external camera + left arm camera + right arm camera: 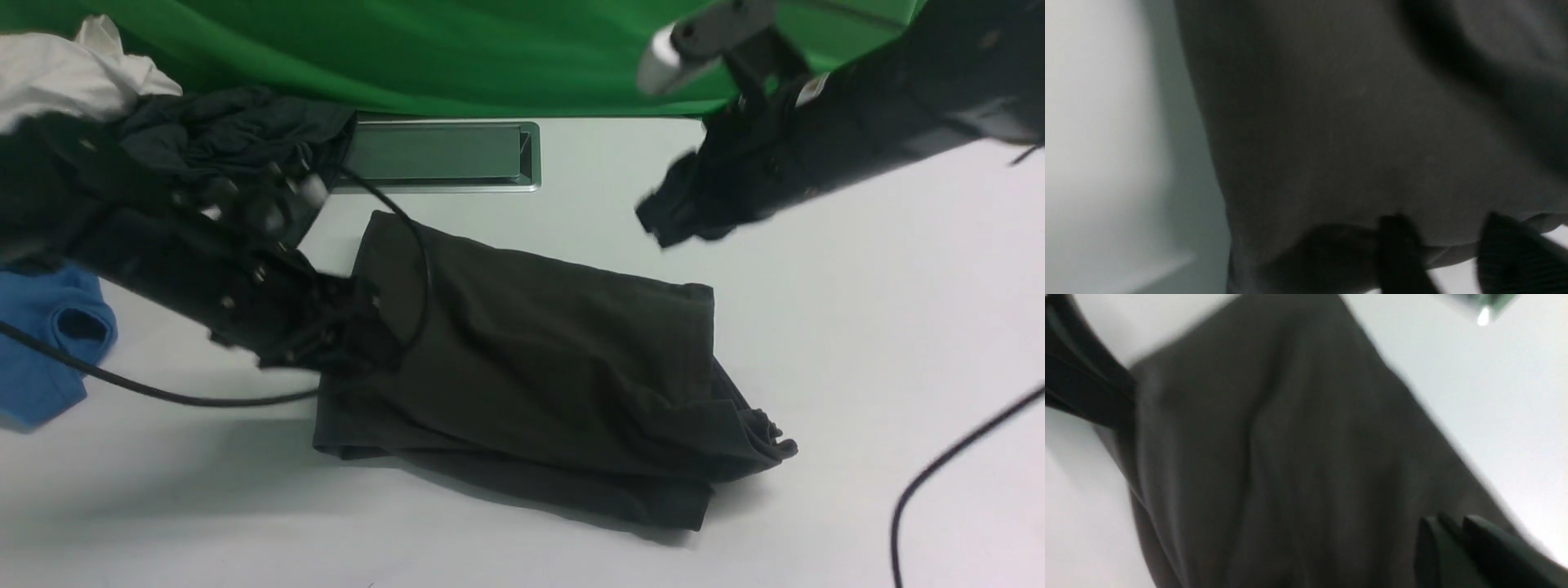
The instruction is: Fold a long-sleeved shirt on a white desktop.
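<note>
The long-sleeved shirt (531,367), very dark brownish-black, lies folded into a rough rectangle in the middle of the white desktop (857,343). My left gripper (359,331) is low at the shirt's left edge. In the left wrist view its fingers (1396,249) stand apart, and the shirt's hem (1453,249) crosses between the tips with bare table behind. My right gripper (657,220) hangs blurred in the air beyond the shirt's far right corner. Its fingers (1429,547) are pressed together with nothing between them, above the shirt (1290,457).
A grey metal cable hatch (441,155) sits at the back, in front of the green backdrop (408,49). Other clothes are piled at the far left: a white garment (65,73), a charcoal one (237,131) and a blue shirt (41,343). Black cables (939,474) trail over the table.
</note>
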Motion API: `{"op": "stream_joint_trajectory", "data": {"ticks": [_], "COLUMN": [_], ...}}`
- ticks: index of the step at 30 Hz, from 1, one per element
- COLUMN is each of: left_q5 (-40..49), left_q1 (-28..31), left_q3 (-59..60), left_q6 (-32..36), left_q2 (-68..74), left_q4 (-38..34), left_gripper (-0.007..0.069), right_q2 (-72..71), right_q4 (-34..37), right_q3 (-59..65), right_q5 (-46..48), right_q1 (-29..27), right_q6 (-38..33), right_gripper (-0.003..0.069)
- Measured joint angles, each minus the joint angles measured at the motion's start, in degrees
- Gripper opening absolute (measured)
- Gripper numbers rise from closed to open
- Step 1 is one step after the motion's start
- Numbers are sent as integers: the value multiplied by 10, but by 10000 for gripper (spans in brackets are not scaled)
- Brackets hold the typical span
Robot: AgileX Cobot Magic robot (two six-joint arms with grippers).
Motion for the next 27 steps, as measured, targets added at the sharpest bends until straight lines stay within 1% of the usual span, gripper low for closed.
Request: {"op": "stream_joint_trajectory", "data": {"ticks": [1, 3, 4, 6, 10, 14, 18, 23, 26, 27], "left_q5": [0, -7, -13, -22, -22, -21, -21, -20, -20, -21], "left_q1": [0, 0, 0, 0, 0, 0, 0, -1, -1, -1], "left_q3": [0, 0, 0, 0, -3, -6, -6, -8, -8, -8], "left_q6": [-1, -13, -26, -57, -79, -94, -107, -108, -106, -89], "left_q2": [9, 27, 37, 55, 64, 68, 68, 68, 68, 68], "left_q4": [0, 18, 36, 71, 85, 89, 94, 96, 94, 87], "left_gripper": [168, 79, 48, 19, 17, 18, 18, 18, 18, 18], "right_q2": [14, 48, 71, 109, 164, 172, 176, 188, 192, 192], "right_q4": [0, 2, 3, 5, 5, 9, -4, -35, -45, -46], "right_q3": [0, 0, 0, 0, -1, -6, -16, -47, -68, -94], "right_q5": [4, 12, 14, 16, 19, 13, -13, -57, -60, -51], "right_q1": [0, 0, 1, 1, -6, -24, -61, -91, -97, -98], "right_q6": [0, 0, 1, 2, 5, 16, 18, 14, 14, 14], "right_gripper": [29, 18, 16, 14, 13, 13, 13, 13, 13, 13]}}
